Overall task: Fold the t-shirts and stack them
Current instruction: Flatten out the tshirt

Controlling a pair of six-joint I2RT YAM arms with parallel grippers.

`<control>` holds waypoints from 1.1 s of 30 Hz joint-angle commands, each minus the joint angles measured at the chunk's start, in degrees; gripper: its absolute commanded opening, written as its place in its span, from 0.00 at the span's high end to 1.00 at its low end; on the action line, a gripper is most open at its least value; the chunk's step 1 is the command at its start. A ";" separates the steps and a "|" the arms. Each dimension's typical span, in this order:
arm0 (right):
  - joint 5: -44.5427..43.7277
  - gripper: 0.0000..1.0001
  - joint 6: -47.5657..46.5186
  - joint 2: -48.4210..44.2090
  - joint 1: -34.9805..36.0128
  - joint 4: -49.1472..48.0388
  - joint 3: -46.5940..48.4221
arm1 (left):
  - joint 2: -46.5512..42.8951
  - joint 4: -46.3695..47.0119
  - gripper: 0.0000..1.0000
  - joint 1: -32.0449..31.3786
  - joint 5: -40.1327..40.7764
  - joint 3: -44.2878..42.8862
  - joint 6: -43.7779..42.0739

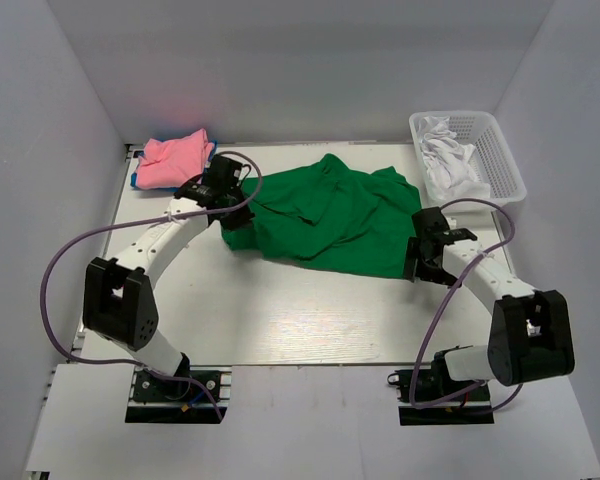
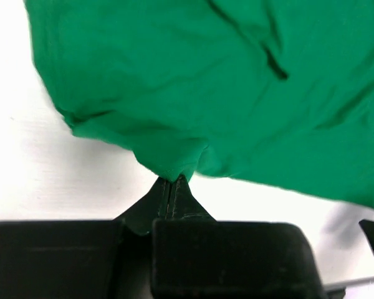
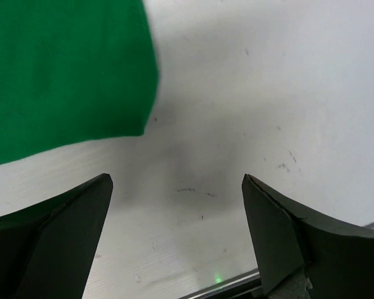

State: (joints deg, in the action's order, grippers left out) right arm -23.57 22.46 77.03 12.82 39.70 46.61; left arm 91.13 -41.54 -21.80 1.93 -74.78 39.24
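A bright green t-shirt point(image 1: 330, 215) lies crumpled across the middle of the table. My left gripper point(image 1: 238, 207) is at its left edge. In the left wrist view the gripper point(image 2: 174, 180) is shut on a pinched fold of the green t-shirt point(image 2: 206, 81). My right gripper point(image 1: 417, 265) is at the shirt's lower right edge. The right wrist view shows it open point(image 3: 177, 180) over bare table, with the green cloth point(image 3: 62, 75) just beyond its left finger and nothing between the fingers. A folded pink t-shirt point(image 1: 172, 160) rests on a blue one point(image 1: 136, 183) at the back left.
A white mesh basket point(image 1: 510, 165) at the back right holds crumpled white cloth point(image 1: 450, 160). Grey walls close the table on the left, right and back. A metal strip point(image 3: 237, 280) runs along the table edge under the right gripper.
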 commanded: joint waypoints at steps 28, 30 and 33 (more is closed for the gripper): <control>-4.90 1.00 -5.85 6.64 6.43 -21.51 -1.61 | 1.60 -1.62 1.00 2.55 11.95 -24.80 -4.00; -4.46 1.00 -6.11 6.29 6.34 -22.04 -1.87 | 1.59 -1.62 1.00 2.55 11.95 -24.18 -4.00; -4.64 1.00 -6.02 5.85 6.43 -21.69 -1.96 | 1.59 -2.14 1.00 2.55 11.95 -24.18 -4.00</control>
State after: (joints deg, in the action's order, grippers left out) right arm -26.68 16.43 84.93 18.94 19.84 45.08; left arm 96.01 -44.56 -19.59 13.08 -99.11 35.79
